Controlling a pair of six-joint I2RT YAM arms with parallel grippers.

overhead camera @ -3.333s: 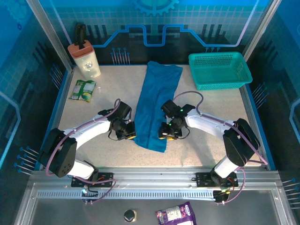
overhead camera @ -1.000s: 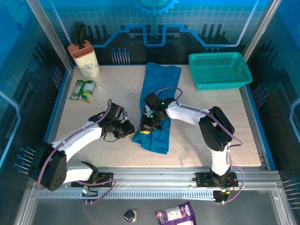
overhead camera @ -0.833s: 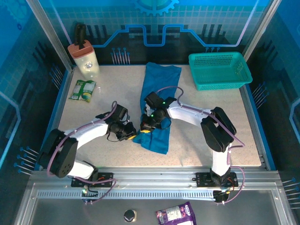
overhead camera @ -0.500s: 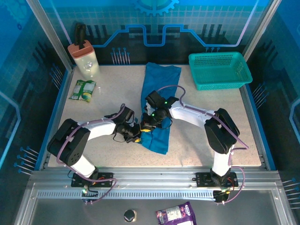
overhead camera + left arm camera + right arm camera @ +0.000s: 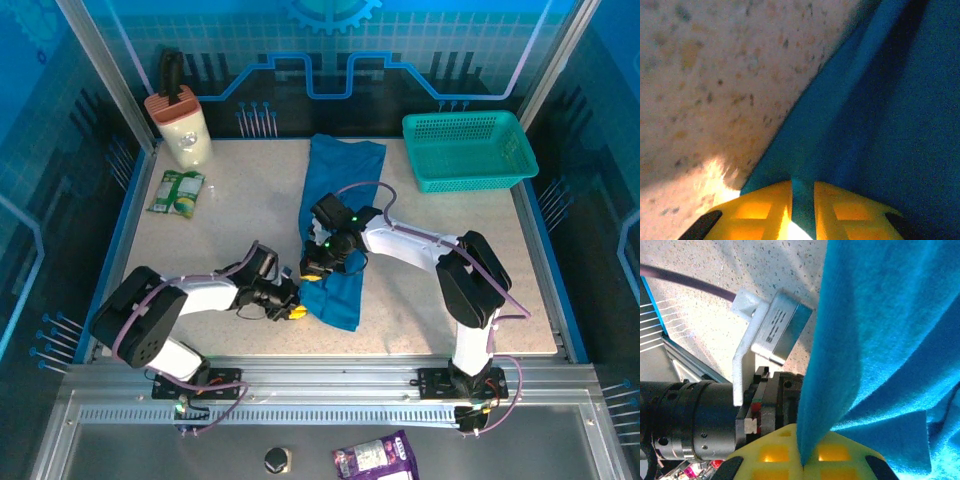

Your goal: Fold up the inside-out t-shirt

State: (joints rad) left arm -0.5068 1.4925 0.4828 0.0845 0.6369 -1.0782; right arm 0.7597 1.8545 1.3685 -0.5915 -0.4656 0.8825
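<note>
The inside-out t-shirt (image 5: 340,180) is a blue cloth lying as a long strip down the middle of the table (image 5: 240,210). My right gripper (image 5: 312,272) hangs over its left side, shut on a raised fold of the cloth. In the right wrist view the t-shirt (image 5: 890,315) runs down into the closed yellow fingers (image 5: 765,452) of the right gripper (image 5: 801,440). My left gripper (image 5: 296,311) lies low at the shirt's near left edge. In the left wrist view a thin strip of the t-shirt (image 5: 880,100) shows through the left gripper's narrow gap, not pinched.
A teal mesh basket (image 5: 470,150) stands at the back right. At the back left there is a beige holder (image 5: 182,125), with a green packet (image 5: 178,192) nearer on that side. The left arm's wrist (image 5: 715,425) is close beside the right gripper.
My left gripper has slid right and nearer, onto the shirt's near left edge, and is now opening. The right gripper has moved left, risen a little and closed on the cloth.
</note>
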